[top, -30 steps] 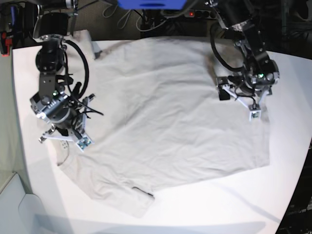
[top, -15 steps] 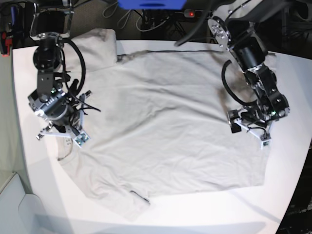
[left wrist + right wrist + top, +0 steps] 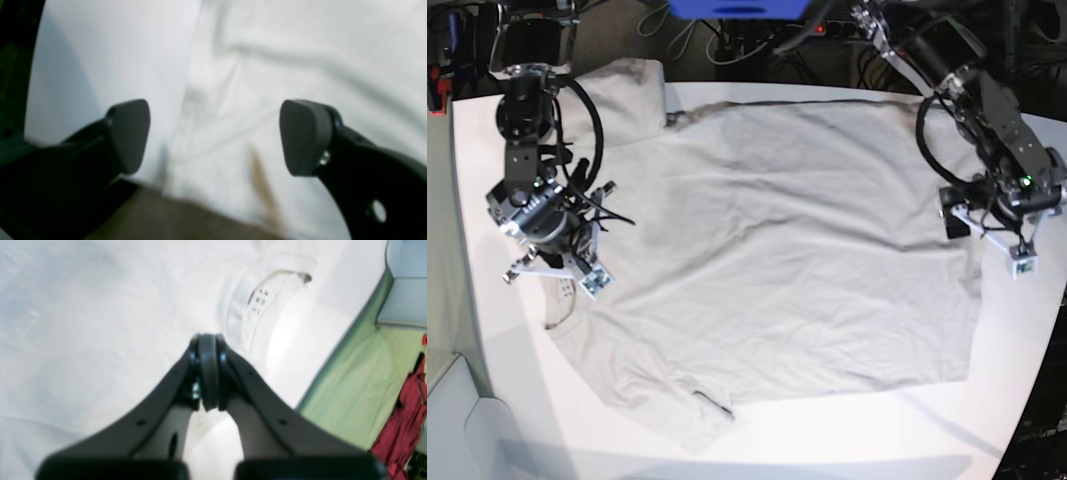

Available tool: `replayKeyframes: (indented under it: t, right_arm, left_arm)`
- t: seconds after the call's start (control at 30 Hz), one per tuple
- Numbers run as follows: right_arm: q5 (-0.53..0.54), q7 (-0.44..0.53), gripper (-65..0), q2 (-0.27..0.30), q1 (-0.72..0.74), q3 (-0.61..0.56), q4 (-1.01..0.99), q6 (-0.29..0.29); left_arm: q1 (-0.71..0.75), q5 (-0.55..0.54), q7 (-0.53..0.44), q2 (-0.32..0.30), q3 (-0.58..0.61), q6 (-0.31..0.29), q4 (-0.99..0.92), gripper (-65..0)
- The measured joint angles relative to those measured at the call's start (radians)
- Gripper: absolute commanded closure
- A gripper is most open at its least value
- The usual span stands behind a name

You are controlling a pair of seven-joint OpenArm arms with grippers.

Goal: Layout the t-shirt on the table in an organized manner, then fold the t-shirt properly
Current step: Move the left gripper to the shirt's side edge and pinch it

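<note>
Currently you are spreading the plain light grey-beige cotton t-shirt (image 3: 777, 250) across the large white matte table (image 3: 847, 440), so, with the left gripper (image 3: 213, 136) hovering jaws apart over its right hem and the right gripper (image 3: 207, 373) pressed together near the collar, smooth wrinkles outward gently.

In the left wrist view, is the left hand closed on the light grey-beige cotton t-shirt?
No. The left hand stands wide open, its two dark pads apart over the light grey-beige cotton t-shirt, gripping nothing.
</note>
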Motion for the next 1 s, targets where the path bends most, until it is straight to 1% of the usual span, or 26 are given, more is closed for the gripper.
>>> replayKeyframes:
  t: [0.07, 0.17, 0.27, 0.33, 0.43, 0.5, 0.57, 0.73, 0.93, 1.0]
  right_arm:
    - [0.001, 0.0, 0.0, -0.001, 0.0, -0.001, 0.0, 0.0]
    - [0.001, 0.0, 0.0, 0.0, 0.003, -0.001, 0.0, 0.0]
    - [0.0, 0.0, 0.0, 0.0, 0.005, 0.0, 0.0, 0.0]
    - [0.0, 0.001, 0.0, -0.007, 0.006, 0.0, 0.0, 0.0]
    - [0.005, 0.001, 0.0, -0.015, 0.006, -0.001, 0.0, 0.0]
    - [0.0, 0.001, 0.0, -0.014, 0.006, 0.0, 0.0, 0.0]
    - [0.001, 0.001, 0.0, -0.016, 0.003, -0.001, 0.0, 0.0]
    - [0.001, 0.001, 0.0, -0.017, 0.003, -0.001, 0.0, 0.0]
    - [0.001, 0.001, 0.0, -0.016, 0.003, -0.001, 0.0, 0.0]
    - [0.001, 0.001, 0.0, -0.017, 0.003, -0.001, 0.0, 0.0]
  left_arm:
    - [0.087, -0.018, -0.014, 0.003, 0.026, -0.005, 0.002, -59.8]
    - [0.196, -0.039, 0.008, 0.013, 0.02, -0.006, 0.002, -59.8]
    - [0.269, -0.122, 0.0, 0.004, 0.011, -0.006, 0.003, -59.8]
    - [0.296, -0.153, -0.014, 0.01, -0.032, -0.006, 0.003, -59.8]
    - [0.335, -0.16, -0.015, 0.002, -0.102, -0.005, 0.003, -59.8]
    - [0.337, -0.175, -0.02, -0.003, -0.129, -0.005, 0.001, -59.8]
    - [0.33, -0.212, -0.031, -0.018, -0.143, -0.005, 0.0, -59.8]
    - [0.324, -0.227, -0.017, -0.05, -0.163, -0.005, 0.001, -59.8]
    - [0.288, -0.227, -0.036, -0.058, -0.163, -0.005, -0.023, -59.8]
    - [0.273, -0.226, -0.027, -0.071, -0.163, -0.005, -0.055, -59.8]
